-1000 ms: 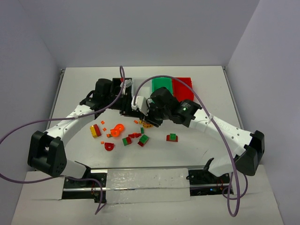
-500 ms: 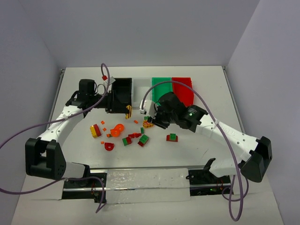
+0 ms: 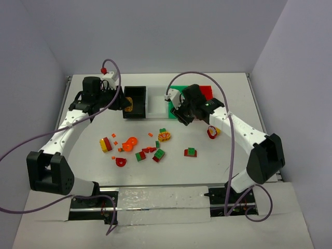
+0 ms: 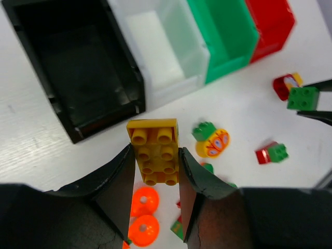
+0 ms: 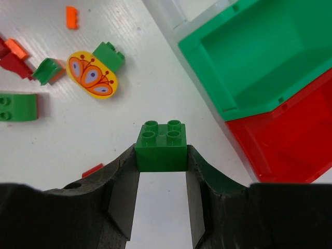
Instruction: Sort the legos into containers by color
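Observation:
My left gripper (image 4: pixel 154 151) is shut on a yellow lego brick (image 4: pixel 154 155) and hangs just in front of the black container (image 4: pixel 72 67); from above the gripper (image 3: pixel 126 104) sits at that bin's left edge. My right gripper (image 5: pixel 162 151) is shut on a green lego brick (image 5: pixel 162 146), raised over the table just short of the green container (image 5: pixel 254 57), with the red container (image 5: pixel 290 140) beside it. The white container (image 3: pixel 155 99) stands between the black and green ones. Loose legos (image 3: pixel 136 148) lie scattered on the table.
A yellow oval piece with a green brick (image 3: pixel 164 136) lies mid-table. Orange rings (image 3: pixel 129 142), a red-green pair (image 3: pixel 191 152), a yellow-red pair (image 3: pixel 106 144) and a red-yellow piece (image 3: pixel 212 132) are spread around. Purple cables loop over both arms.
The left arm has swung back and left with the yellow brick, up to the black bin. The right arm has carried the green brick away from the pile toward the green bin.

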